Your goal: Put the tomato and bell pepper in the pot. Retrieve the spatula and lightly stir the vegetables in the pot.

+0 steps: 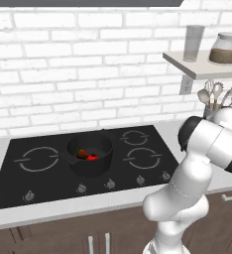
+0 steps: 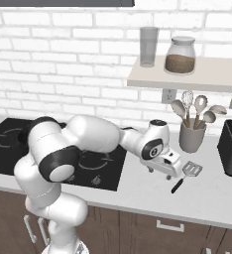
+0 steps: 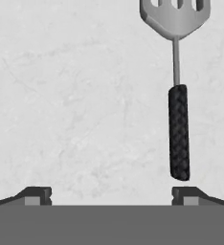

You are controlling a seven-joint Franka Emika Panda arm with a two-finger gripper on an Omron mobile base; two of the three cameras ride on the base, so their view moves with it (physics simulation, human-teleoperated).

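Now white arm's claw [image 3: 111, 194] wide, empty, over pale stone surface [image 3: 75, 105]; grey slotted spatula [image 3: 177, 86] lying near right fingertip [image 3: 190, 195].

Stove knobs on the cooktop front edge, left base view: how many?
5, in a row along the cooktop's front edge: far left, below the pot, centre, then two right. More may hide behind the arm.

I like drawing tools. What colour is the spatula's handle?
Black, with a woven-looking grip on the spatula; the hand view shows it best.
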